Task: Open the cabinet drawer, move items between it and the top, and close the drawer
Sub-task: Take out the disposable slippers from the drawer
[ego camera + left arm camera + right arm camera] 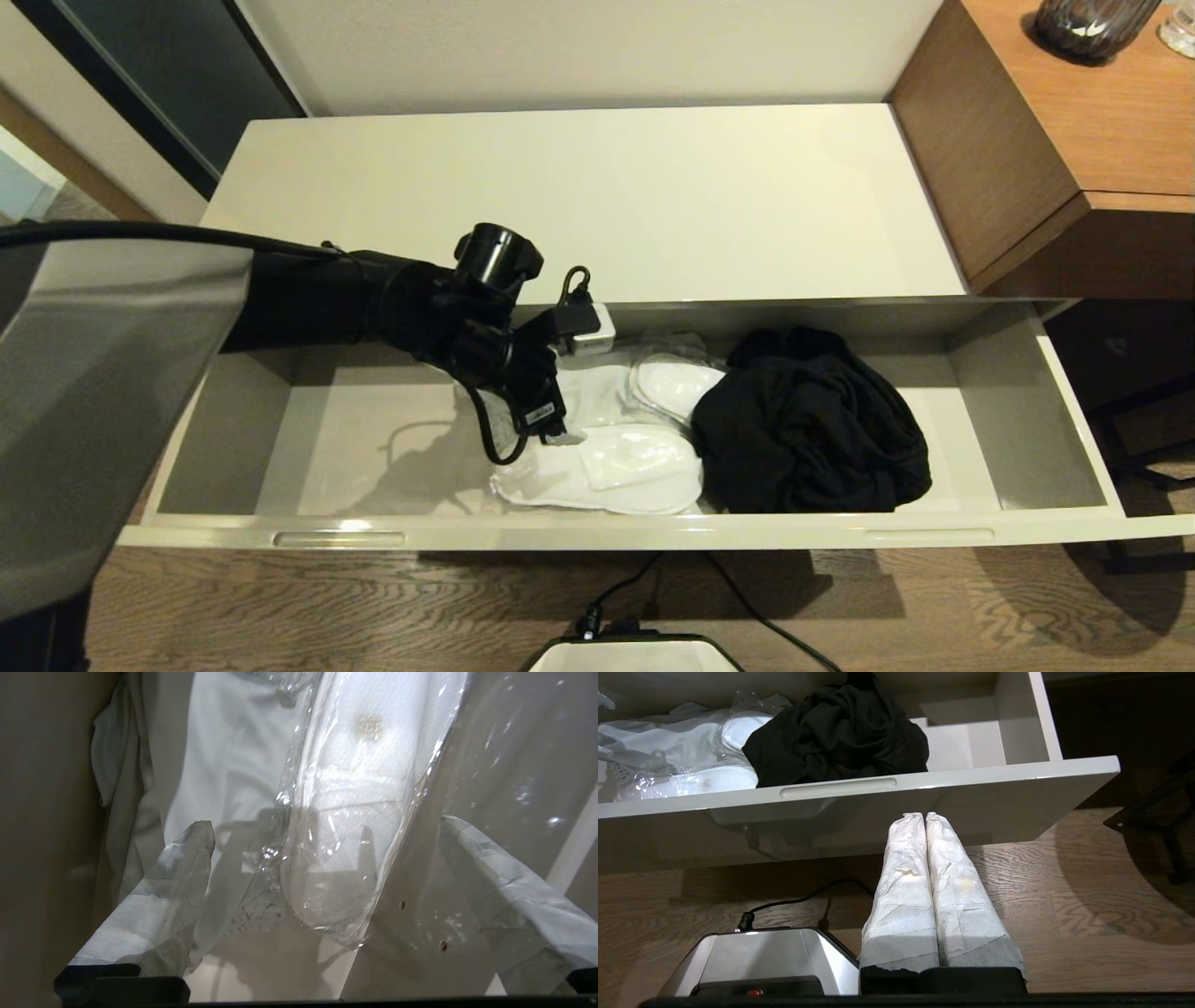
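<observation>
The cabinet drawer is pulled out wide below the bare beige top. Inside it lie a crumpled black garment, a clear-wrapped pair of white slippers, a second wrapped pair behind it, and a light grey garment. My left gripper reaches down into the drawer, left of the black garment. It is open, and the rounded end of a wrapped slipper pack lies between its spread fingers without touching them. My right gripper hangs shut and empty below the drawer front.
A taller brown wooden unit adjoins the top on the right, with a dark glass vessel on it. The drawer's left end is bare. My base and its cable stand on the wood floor in front. A dark frame stands right of the drawer.
</observation>
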